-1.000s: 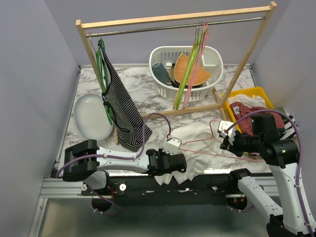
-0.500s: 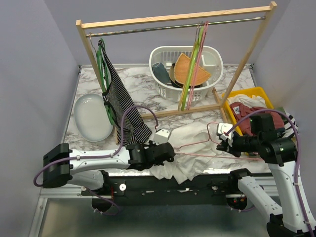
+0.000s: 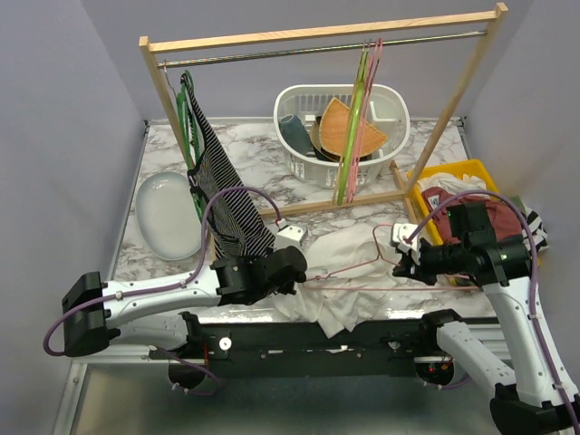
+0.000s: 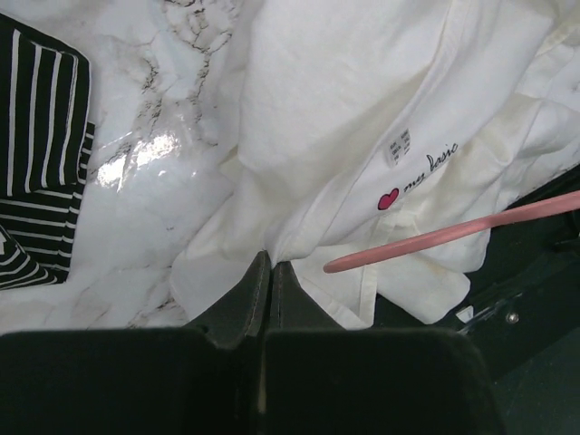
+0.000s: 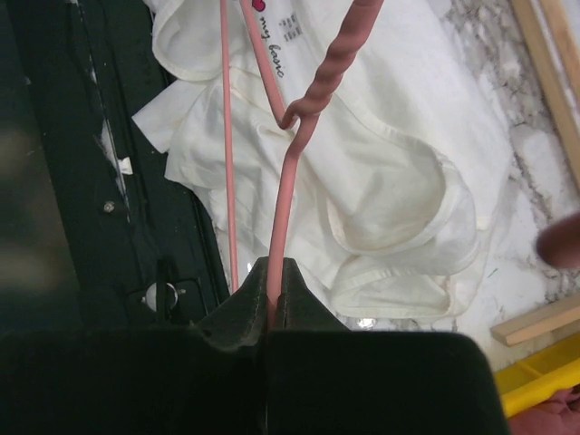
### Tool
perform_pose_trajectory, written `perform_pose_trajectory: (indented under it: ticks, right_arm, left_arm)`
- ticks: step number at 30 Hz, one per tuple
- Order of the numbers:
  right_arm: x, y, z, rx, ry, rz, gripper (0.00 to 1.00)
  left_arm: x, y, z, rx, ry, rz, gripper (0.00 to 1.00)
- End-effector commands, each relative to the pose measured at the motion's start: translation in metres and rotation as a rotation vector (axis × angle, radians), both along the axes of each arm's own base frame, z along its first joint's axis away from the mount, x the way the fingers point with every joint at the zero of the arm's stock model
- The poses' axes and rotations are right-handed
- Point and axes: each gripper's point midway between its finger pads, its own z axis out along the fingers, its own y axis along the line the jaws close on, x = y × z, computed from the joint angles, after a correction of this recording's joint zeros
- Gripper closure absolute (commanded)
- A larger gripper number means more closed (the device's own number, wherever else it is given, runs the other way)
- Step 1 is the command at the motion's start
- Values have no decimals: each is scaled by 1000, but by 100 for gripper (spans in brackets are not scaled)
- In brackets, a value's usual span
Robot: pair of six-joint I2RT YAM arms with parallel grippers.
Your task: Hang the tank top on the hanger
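The white tank top (image 3: 349, 249) lies crumpled at the table's near edge, partly hanging over it. In the left wrist view (image 4: 362, 100) its label and heart print face up. My left gripper (image 3: 301, 265) is shut on the tank top's edge, and the fabric is pinched at the jaw tips (image 4: 269, 265). The pink wire hanger (image 3: 390, 288) lies tilted over the tank top. Its free corner shows in the left wrist view (image 4: 453, 231). My right gripper (image 3: 399, 265) is shut on the hanger's wire (image 5: 288, 199) below the twisted neck, above the tank top (image 5: 390, 181).
A wooden rack (image 3: 317, 41) stands at the back with lime-green and pink hangers (image 3: 358, 118) and a striped garment (image 3: 217, 186). A white basket (image 3: 340, 122), a yellow bin of clothes (image 3: 462, 195) and a white dish (image 3: 168, 213) stand around. The dark front rail (image 5: 109, 181) is below.
My left arm has risen, lifting the tank top's edge. My right gripper has moved the hanger a little left and further over the tank top.
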Motion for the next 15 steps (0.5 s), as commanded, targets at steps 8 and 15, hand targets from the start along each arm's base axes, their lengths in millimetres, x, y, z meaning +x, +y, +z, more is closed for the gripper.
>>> perform_pose_trajectory:
  ticks: [8, 15]
  right_arm:
    - [6, 20, -19, 85, 185, 74, 99]
    - [10, 37, -13, 176, 233, 177, 99]
  left_arm:
    - [-5, -15, 55, -161, -53, -105, 100]
    - [3, -35, 93, -280, -99, -142, 100]
